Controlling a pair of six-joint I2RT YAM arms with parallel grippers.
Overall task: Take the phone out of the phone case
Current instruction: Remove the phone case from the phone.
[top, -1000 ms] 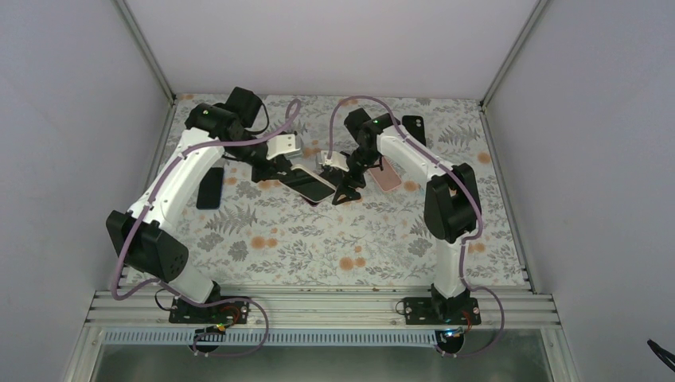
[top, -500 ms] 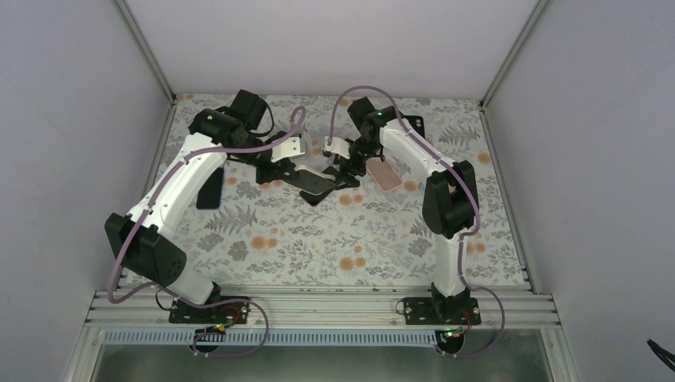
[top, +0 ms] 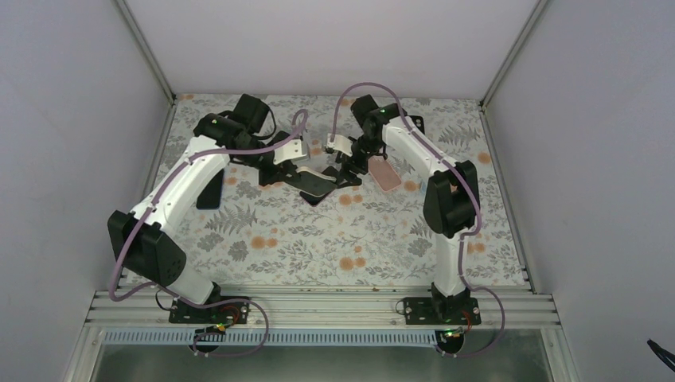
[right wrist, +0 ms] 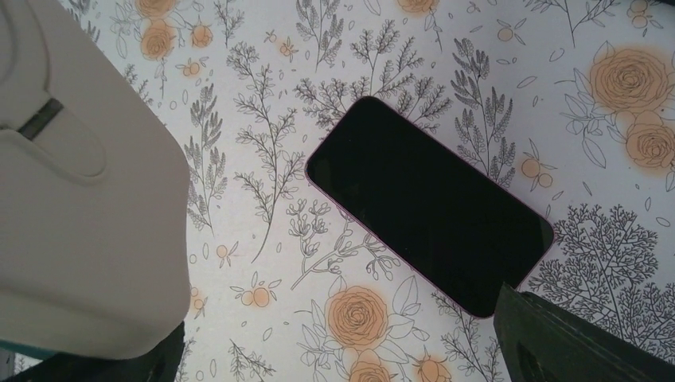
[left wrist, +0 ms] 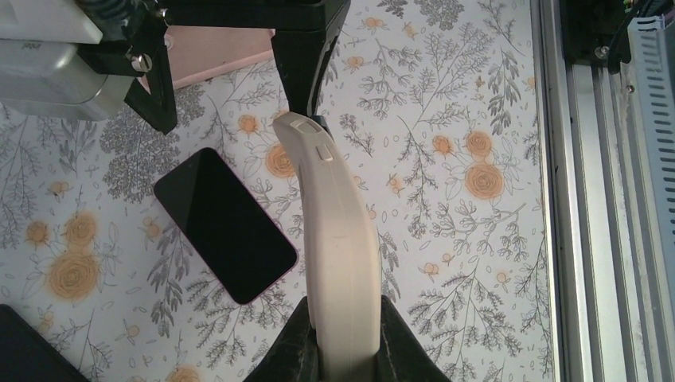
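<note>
From where I stand, the phone [left wrist: 225, 225] looks free already: it lies screen up on the flowered tabletop [left wrist: 446, 263], apart from the cream case [left wrist: 338, 239] and just to one side beneath it. The left end effector [left wrist: 344, 350] is clamped on one end of the case, which arches away from it in a bend. The right end effector [right wrist: 326, 338] is spread wide, one finger against the far tip of the case and nothing between its fingers.

My worry is that bend. The case looks loaded like a spring, so if the right finger slips off the tip, it could snap back, twist out of the left's pinch and land on the phone. The right arm also hangs directly over the screen, and a careless descent could strike the glass.
</note>
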